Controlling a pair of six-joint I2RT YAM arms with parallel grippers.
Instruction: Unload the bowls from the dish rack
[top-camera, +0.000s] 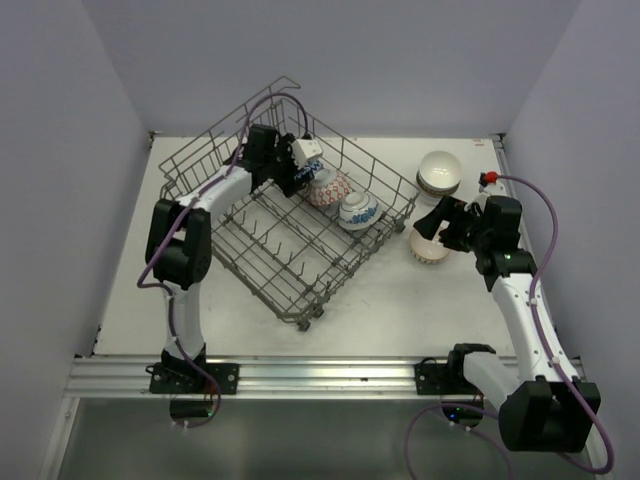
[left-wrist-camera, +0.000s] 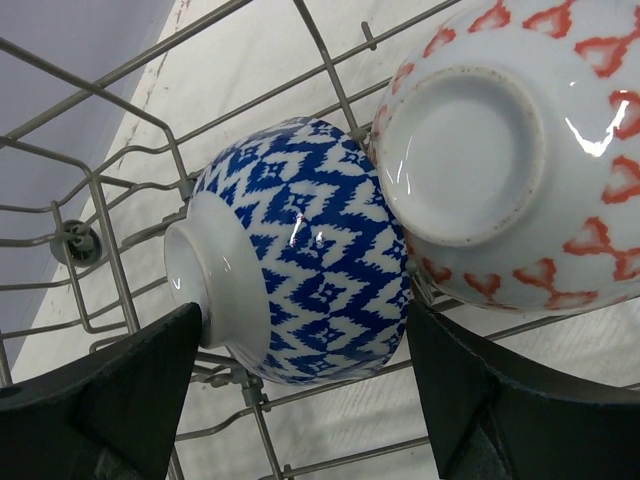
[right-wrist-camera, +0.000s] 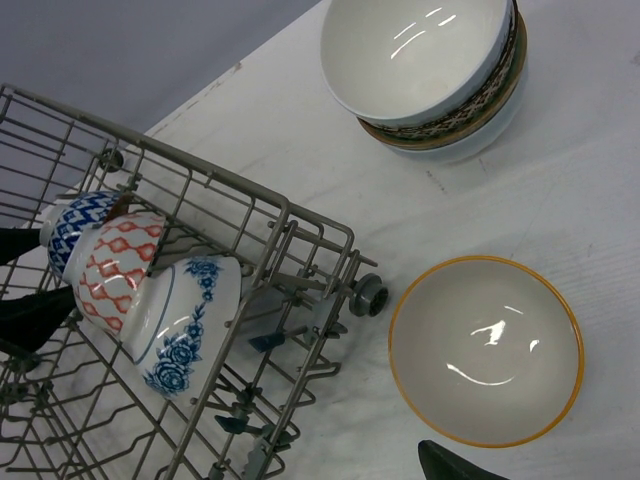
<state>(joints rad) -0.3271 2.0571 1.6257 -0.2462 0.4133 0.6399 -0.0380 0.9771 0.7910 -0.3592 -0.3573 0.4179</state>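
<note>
At the far corner of the dish rack (top-camera: 262, 262), the blue-patterned bowl (left-wrist-camera: 300, 270) lies sideways, foot-to-mouth axis spanning my left claw (left-wrist-camera: 305, 315) (the nearer arm). Fingers stand astride it; whether they pinch yet, I cannot tell.

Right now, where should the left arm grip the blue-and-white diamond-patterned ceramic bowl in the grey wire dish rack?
Span the blue-and-white diamond-patterned bowl end to end, one finger on its white foot ring, one at the rim side, coming from above. It lies tipped sideways, and the red-patterned bowl beside it likely blocks a rim pinch.
</note>
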